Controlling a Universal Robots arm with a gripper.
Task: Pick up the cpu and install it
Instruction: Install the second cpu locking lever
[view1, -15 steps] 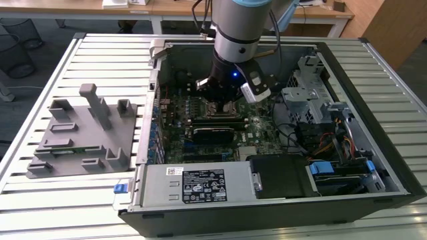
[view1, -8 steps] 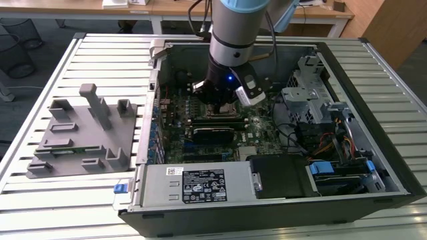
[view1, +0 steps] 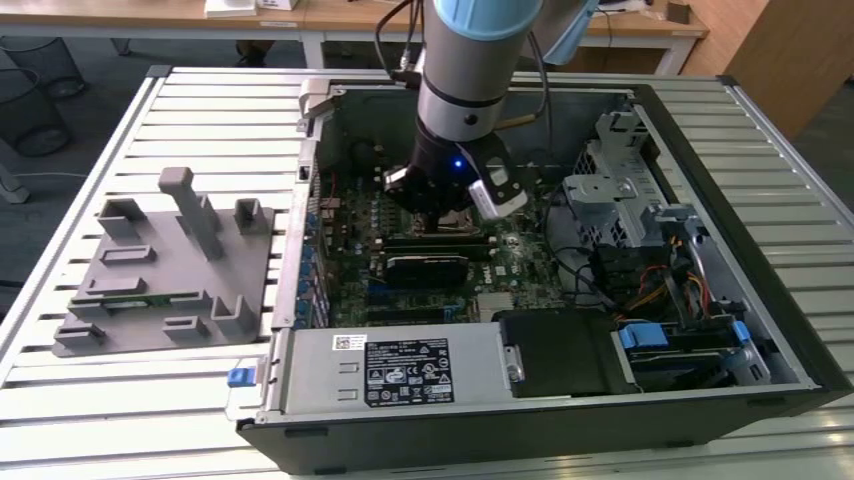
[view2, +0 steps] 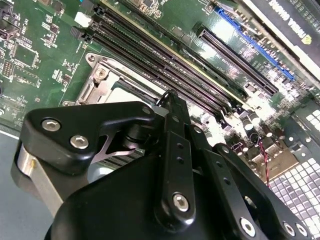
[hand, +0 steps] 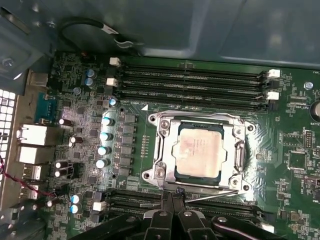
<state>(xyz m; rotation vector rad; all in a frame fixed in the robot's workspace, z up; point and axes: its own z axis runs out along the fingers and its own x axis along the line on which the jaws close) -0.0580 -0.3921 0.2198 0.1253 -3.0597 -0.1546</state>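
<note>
My hand (view2: 170, 100) is matt black metal with bright steel screws. The cpu (hand: 198, 151) has a dull, smooth silver-grey metal top inside a shiny metal socket frame (hand: 165, 150). The motherboard (hand: 295, 135) is glossy green. The bench (view1: 200, 120) is ribbed pale metal.

The computer case (view1: 694, 330) lies open on the table (view1: 80, 420), with a holder tray (view1: 160, 270) beside it toward the exterior view's left. Inside, the cpu (hand: 200, 150) sits in its socket (hand: 162, 150) on the motherboard (hand: 295, 165), between memory slots (hand: 190, 82). The gripper (hand: 172, 197) hangs just beside the socket.
</note>
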